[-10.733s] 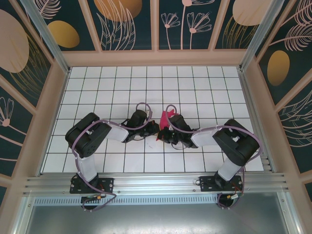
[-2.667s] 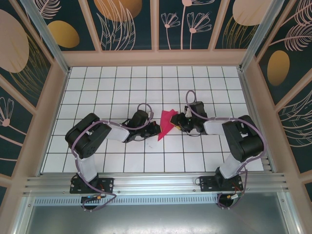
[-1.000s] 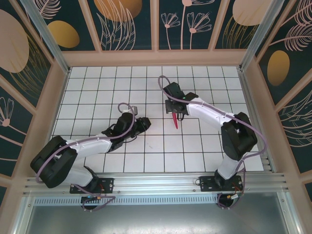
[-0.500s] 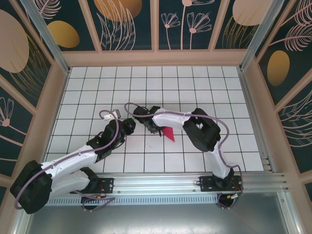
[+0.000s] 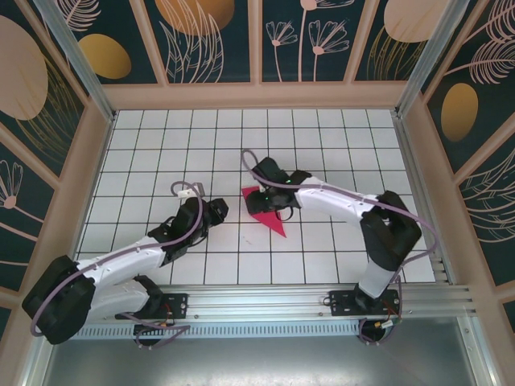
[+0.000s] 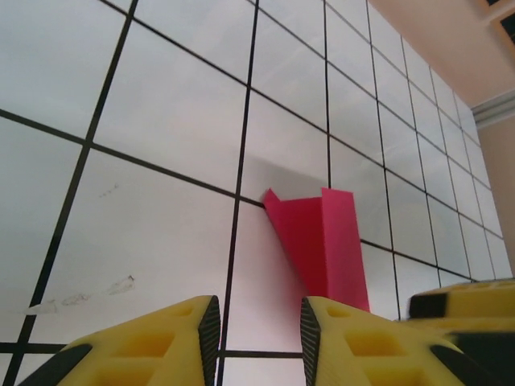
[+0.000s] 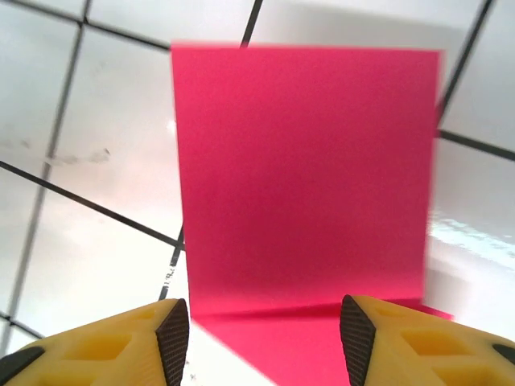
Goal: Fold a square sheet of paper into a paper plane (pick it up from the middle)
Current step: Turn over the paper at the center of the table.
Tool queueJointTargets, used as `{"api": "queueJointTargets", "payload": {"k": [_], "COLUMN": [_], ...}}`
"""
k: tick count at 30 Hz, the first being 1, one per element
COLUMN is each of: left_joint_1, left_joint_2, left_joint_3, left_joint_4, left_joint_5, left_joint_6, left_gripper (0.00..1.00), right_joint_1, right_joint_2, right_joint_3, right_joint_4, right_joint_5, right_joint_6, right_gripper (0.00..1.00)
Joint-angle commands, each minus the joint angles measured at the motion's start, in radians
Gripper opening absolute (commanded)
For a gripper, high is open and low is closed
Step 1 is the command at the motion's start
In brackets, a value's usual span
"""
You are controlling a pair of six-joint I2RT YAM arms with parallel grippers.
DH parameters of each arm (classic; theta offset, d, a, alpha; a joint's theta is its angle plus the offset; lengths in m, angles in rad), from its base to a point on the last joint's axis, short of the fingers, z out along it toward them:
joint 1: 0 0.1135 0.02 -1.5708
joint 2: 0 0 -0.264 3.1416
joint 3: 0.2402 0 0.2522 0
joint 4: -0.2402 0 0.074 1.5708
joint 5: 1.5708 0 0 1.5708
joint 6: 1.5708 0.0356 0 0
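**A:** Looking for the red paper. Lying where at this moment?

**B:** Lying on the white tiled table, near the middle. Already partly folded, with 1 flap seeming to stand up and 1 pointed corner stretching toward the near edge.

**A:** And holding it with which gripper?

**B:** With neither. Right gripper hovering just beside the raised flap, jaws standing wide apart and clamping nothing. Left gripper waiting to the left, apart from the paper, fingers parted only a little, with bare tile between them.

**A:** Handling how, probably?

**B:** Judging it as very light, thin and limp, so bending under its own weight when lifted by 1 corner. Also likely sliding on the glossy tile when pushed, and creasing or tearing under a hard pinch.

**A:** Taking hold where, then?

**B:** Probably on the raised flap or along the middle crease, where 2 layers are giving some stiffness. Avoiding the flat edges, being hard to get a finger under.

**A:** Any containers?

**B:** Finding none to describe; only paper resting straight on the table.
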Motion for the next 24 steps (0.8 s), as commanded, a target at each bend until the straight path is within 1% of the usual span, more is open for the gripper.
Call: {"api": "queueJointTargets", "payload": {"k": [1, 3, 5, 6, 7, 8, 10, 12, 13, 16, 24], "left_joint_1": [0.004, 0.003, 0.004, 0.004, 0.004, 0.003, 0.004, 0.004, 0.003, 0.003, 0.005], "left_joint_2": [0.049, 0.078, 0.109, 0.121, 0.134, 0.146, 0.168, 0.187, 0.197, 0.228, 0.299], "left_joint_3": [0.018, 0.024, 0.037, 0.046, 0.052, 0.058, 0.064, 0.071, 0.074, 0.087, 0.117], "left_joint_4": [0.053, 0.074, 0.092, 0.093, 0.094, 0.093, 0.1, 0.104, 0.112, 0.123, 0.152], "left_joint_5": [0.069, 0.091, 0.124, 0.137, 0.149, 0.154, 0.171, 0.187, 0.193, 0.216, 0.292], "left_joint_6": [0.035, 0.029, 0.032, 0.034, 0.034, 0.03, 0.026, 0.025, 0.024, 0.025, 0.039], "left_gripper": [0.35, 0.36, 0.35, 0.33, 0.33, 0.32, 0.32, 0.32, 0.31, 0.31, 0.3], "right_joint_1": [-0.042, -0.06, -0.072, -0.08, -0.089, -0.091, -0.089, -0.094, -0.1, -0.128, -0.197], "right_joint_2": [-0.043, -0.053, -0.064, -0.069, -0.073, -0.076, -0.069, -0.064, -0.064, -0.04, 0.026], "right_joint_3": [-0.081, -0.101, -0.116, -0.129, -0.143, -0.158, -0.18, -0.202, -0.214, -0.228, -0.273], "right_joint_4": [0.115, 0.132, 0.123, 0.133, 0.153, 0.172, 0.178, 0.184, 0.198, 0.215, 0.295], "right_joint_5": [-0.138, -0.192, -0.176, -0.193, -0.23, -0.264, -0.297, -0.263, -0.268, -0.288, -0.341], "right_joint_6": [0.005, -0.008, -0.016, -0.013, -0.006, -0.004, -0.009, -0.011, -0.016, -0.02, -0.012], "right_gripper": [0.55, 0.56, 0.44, 0.38, 0.27, 0.22, 0.13, 0.07, 0.05, 0.05, 0.07]}}
